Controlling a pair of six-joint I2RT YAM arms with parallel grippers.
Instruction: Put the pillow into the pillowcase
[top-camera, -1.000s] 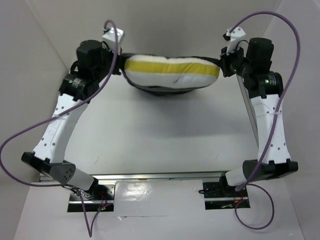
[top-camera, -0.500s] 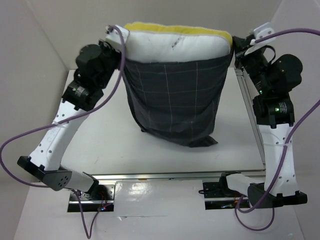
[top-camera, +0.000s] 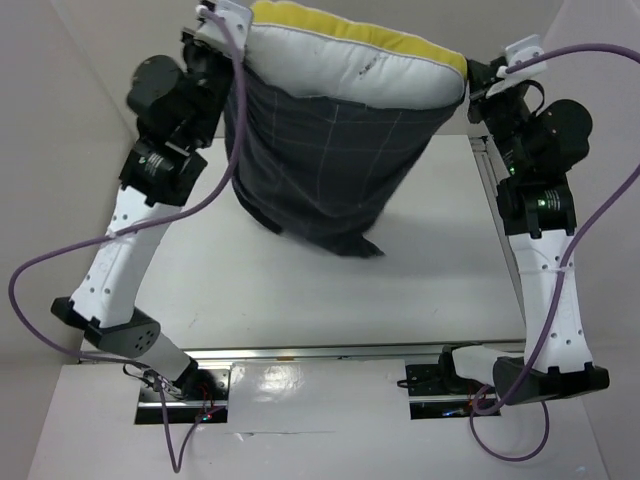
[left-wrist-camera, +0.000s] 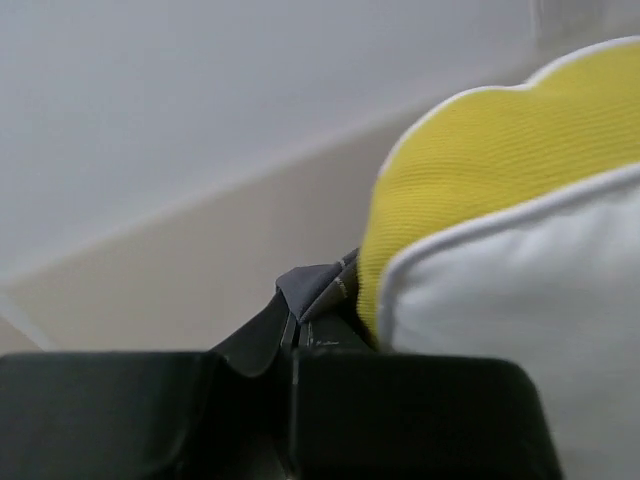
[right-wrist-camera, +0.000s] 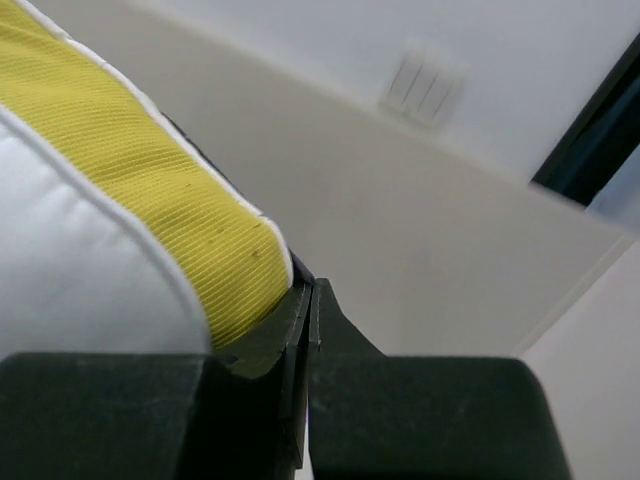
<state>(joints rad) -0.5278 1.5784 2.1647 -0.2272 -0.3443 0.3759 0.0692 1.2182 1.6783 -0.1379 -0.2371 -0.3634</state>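
The dark grey pillowcase (top-camera: 320, 150) with thin light grid lines hangs in the air between my two arms, its bottom corner just above the table. The cream pillow (top-camera: 350, 62) with its yellow side band sticks out of the open top. My left gripper (top-camera: 228, 40) is shut on the pillowcase's left top corner (left-wrist-camera: 315, 290), next to the pillow's yellow band (left-wrist-camera: 480, 190). My right gripper (top-camera: 472, 85) is shut on the right top corner, with dark cloth (right-wrist-camera: 297, 272) pinched between its fingers beside the pillow (right-wrist-camera: 130, 190).
The white table (top-camera: 300, 290) lies below the hanging case. White walls (top-camera: 60, 100) close in on the left, back and right. A metal rail (top-camera: 320, 352) runs along the near edge by the arm bases.
Both arms have lifted the pillowcase from the table, so it now hangs with the pillow in its top. Since half a second ago it has risen and swung to the left.
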